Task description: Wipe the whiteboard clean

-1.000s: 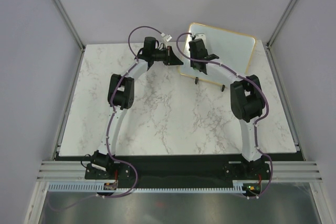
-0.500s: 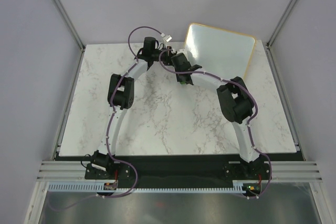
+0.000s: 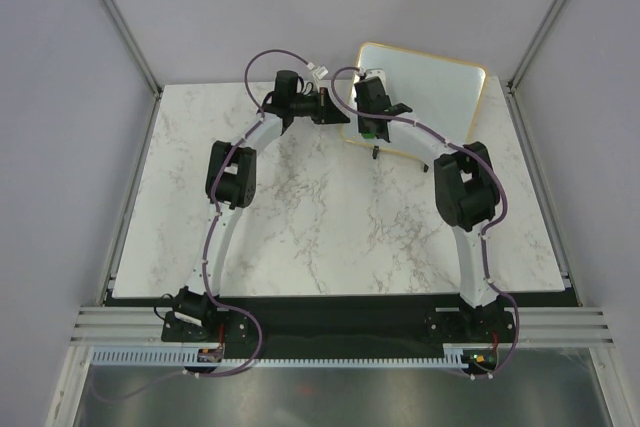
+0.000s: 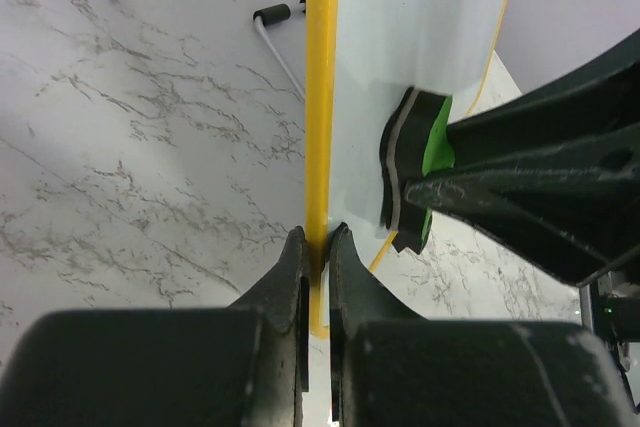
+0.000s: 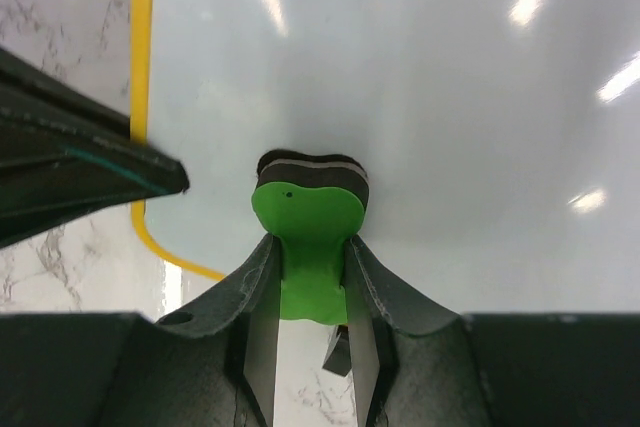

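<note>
**Table** (image 3: 330, 232): white top veined in grey marble pattern, set across the middle of the top view. A black strip (image 3: 340, 305) is seen along its lower edge.

**Walls** (image 3: 60, 127): plain, matte, pale lilac-grey, closing the left, top and right of the frame.

**Posts** (image 3: 118, 22): aluminium profile (one slanting in from each upper corner).

**Rails** (image 3: 110, 327): aluminium, laid across the bottom, with a white slotted duct (image 3: 340, 357) and a grey metal sheet (image 3: 330, 397) below.

**Light:** even and diffuse.
</note>
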Robot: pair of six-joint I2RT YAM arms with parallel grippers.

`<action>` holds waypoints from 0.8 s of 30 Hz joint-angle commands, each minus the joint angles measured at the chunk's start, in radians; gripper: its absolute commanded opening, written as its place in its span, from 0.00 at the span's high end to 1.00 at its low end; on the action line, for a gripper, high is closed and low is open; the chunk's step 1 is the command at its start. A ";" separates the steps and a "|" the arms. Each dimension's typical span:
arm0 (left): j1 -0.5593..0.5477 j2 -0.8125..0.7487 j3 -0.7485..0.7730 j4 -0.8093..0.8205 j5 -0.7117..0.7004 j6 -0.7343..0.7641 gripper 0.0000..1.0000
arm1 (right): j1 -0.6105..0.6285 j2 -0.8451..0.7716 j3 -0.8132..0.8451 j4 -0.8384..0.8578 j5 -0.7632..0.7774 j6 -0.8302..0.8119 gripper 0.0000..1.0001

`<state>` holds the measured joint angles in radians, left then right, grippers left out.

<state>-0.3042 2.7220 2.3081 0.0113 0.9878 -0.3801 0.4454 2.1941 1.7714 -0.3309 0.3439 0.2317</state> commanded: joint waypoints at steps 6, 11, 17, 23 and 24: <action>0.008 -0.070 0.005 0.010 -0.001 0.029 0.98 | 0.027 0.047 0.036 0.009 0.020 -0.009 1.00; 0.010 -0.070 -0.001 -0.004 -0.003 0.046 0.98 | 0.039 0.027 -0.013 0.033 -0.013 0.012 1.00; 0.011 -0.071 -0.018 -0.005 -0.003 0.053 0.98 | -0.114 -0.111 -0.215 0.134 0.032 0.032 1.00; 0.013 -0.074 -0.032 -0.005 0.002 0.060 0.98 | -0.333 -0.304 -0.470 0.228 0.059 0.055 1.00; 0.013 -0.074 -0.033 -0.005 -0.001 0.063 0.98 | -0.353 -0.347 -0.490 0.230 0.067 0.048 1.00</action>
<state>-0.3046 2.7152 2.2848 0.0101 1.0084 -0.3790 0.2062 1.9190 1.3678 -0.1352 0.2996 0.2756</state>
